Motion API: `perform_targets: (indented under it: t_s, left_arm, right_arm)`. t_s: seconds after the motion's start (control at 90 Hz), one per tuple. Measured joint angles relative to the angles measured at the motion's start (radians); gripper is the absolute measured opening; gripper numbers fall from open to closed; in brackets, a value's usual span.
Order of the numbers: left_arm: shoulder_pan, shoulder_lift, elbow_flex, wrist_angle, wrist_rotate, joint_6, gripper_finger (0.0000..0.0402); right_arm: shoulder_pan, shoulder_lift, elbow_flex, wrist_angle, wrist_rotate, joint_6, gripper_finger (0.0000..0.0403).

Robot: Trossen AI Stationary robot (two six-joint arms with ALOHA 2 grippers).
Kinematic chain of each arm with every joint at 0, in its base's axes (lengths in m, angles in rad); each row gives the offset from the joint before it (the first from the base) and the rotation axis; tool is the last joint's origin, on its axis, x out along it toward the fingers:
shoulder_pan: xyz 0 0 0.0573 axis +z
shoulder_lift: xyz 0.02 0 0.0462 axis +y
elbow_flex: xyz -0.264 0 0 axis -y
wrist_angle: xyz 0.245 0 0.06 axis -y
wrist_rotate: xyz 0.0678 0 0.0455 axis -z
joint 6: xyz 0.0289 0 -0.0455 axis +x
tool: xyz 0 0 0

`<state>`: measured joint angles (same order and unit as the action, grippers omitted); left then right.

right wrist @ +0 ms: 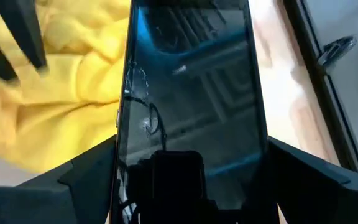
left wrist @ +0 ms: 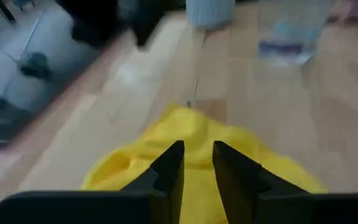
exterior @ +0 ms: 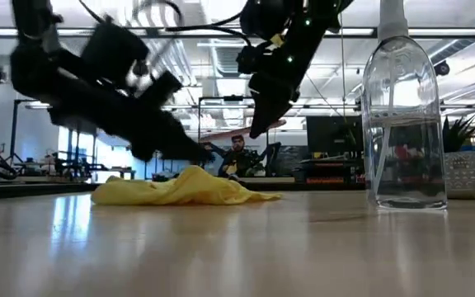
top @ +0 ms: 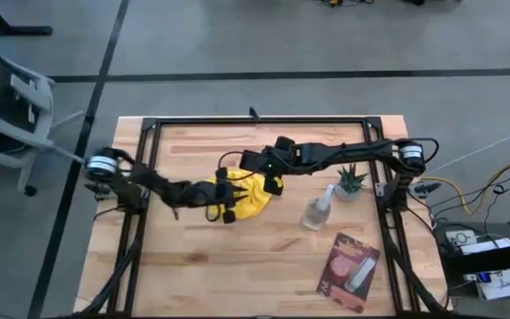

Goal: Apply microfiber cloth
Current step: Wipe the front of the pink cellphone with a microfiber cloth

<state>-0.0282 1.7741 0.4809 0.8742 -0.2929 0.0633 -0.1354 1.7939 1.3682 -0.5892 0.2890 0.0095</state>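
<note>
The bright yellow microfiber cloth (top: pixel 253 202) lies crumpled on the wooden table (top: pixel 202 257), left of centre. My left gripper (top: pixel 228 202) comes in from the left, low over the cloth's near-left part, its fingers (left wrist: pixel 173 163) nearly together with yellow cloth (left wrist: pixel 185 130) showing in the narrow gap. My right gripper (top: pixel 268 173) hangs just past the cloth's far edge, shut on a black smartphone (right wrist: pixel 191 93) with a glossy dark screen. Behind the phone the cloth (right wrist: pixel 61 74) shows in the left part of the right wrist view. My left gripper slants down from the table's left. The cloth (exterior: pixel 184 190) lies slack on the table. Whether any of it is between the gripper's two fingers, one layer or several, I cannot tell. My right gripper holds the phone by its two long edges (right wrist: pixel 122 149), one finger on each side, near one end. The phone reaches out past the fingers, screen toward the wrist camera, lifted over the cloth and table.
A clear spray bottle (top: pixel 317 211) stands right of the cloth, a small potted plant (top: pixel 351 182) behind it. A pink-and-dark flat packet (top: pixel 348 270) lies near the front right corner. A black metal frame (top: pixel 255 121) borders the table.
</note>
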Motion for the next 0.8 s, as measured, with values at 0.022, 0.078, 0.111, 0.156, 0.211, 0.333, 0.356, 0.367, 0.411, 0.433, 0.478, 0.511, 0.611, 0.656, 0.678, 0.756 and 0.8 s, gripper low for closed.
perform_targets:
  t_s: [0.022, 0.078, 0.111, 0.156, 0.211, 0.333, 0.356, 0.367, 0.411, 0.433, 0.478, 0.511, 0.611, 0.656, 0.678, 0.756, 0.8]
  left_arm:
    - [0.006, 0.021, 0.011, -0.003, -0.001, 0.000, 0.0092]
    - [0.021, 0.067, 0.044, -0.006, -0.001, -0.001, 0.0109]
    - [0.028, 0.093, 0.064, -0.004, -0.001, -0.001, 0.0120]
    - [0.037, 0.122, 0.079, -0.021, -0.001, -0.002, 0.0135]
    - [0.046, 0.154, 0.096, -0.030, -0.003, -0.014, 0.0154]
    - [0.052, 0.187, 0.103, -0.080, -0.005, -0.048, 0.0197]
    - [0.052, 0.189, 0.101, -0.090, -0.005, -0.058, 0.0204]
    - [0.052, 0.189, 0.101, -0.096, -0.005, -0.062, 0.0207]
    - [0.052, 0.182, 0.095, -0.131, -0.006, -0.086, 0.0216]
    - [0.052, 0.180, 0.090, -0.146, -0.006, -0.099, 0.0219]
    - [0.052, 0.173, 0.083, -0.169, -0.007, -0.124, 0.0221]
    - [0.052, 0.166, 0.074, -0.179, -0.007, -0.138, 0.0218]
    - [0.050, 0.149, 0.041, -0.178, 0.009, -0.164, 0.0182]
    - [0.050, 0.139, 0.018, -0.151, 0.041, -0.172, 0.0156]
    - [0.051, 0.132, 0.009, -0.150, 0.056, -0.177, 0.0141]
    - [0.051, 0.106, -0.025, -0.148, 0.105, -0.199, 0.0081]
    - [0.051, 0.089, -0.050, -0.147, 0.133, -0.215, 0.0044]
  right_arm:
    - [-0.001, 0.000, -0.003, -0.003, 0.000, 0.001, 0.0328]
    - [-0.002, 0.000, -0.014, 0.003, 0.000, 0.007, 0.0328]
    - [-0.002, 0.000, -0.021, 0.005, -0.001, 0.012, 0.0328]
    - [-0.002, 0.000, -0.034, 0.004, -0.001, 0.021, 0.0328]
    - [-0.001, 0.000, -0.051, 0.007, -0.001, 0.030, 0.0328]
    - [0.001, 0.001, -0.091, 0.028, -0.006, 0.048, 0.0331]
    - [0.002, 0.002, -0.098, 0.044, -0.009, 0.051, 0.0331]
    - [0.002, 0.002, -0.101, 0.052, -0.011, 0.052, 0.0331]
    - [0.004, 0.002, -0.117, 0.072, -0.024, 0.057, 0.0331]
    - [0.004, 0.002, -0.128, 0.083, -0.033, 0.059, 0.0330]
    - [0.006, 0.003, -0.145, 0.106, -0.054, 0.067, 0.0329]
    - [0.006, 0.005, -0.156, 0.126, -0.061, 0.071, 0.0328]
    - [0.007, 0.006, -0.189, 0.161, -0.062, 0.079, 0.0330]
    - [0.007, 0.006, -0.203, 0.181, -0.061, 0.082, 0.0331]
    - [0.007, 0.006, -0.211, 0.191, -0.062, 0.083, 0.0332]
    - [0.007, 0.006, -0.234, 0.225, -0.061, 0.088, 0.0331]
    - [0.008, 0.006, -0.246, 0.242, -0.062, 0.088, 0.0330]
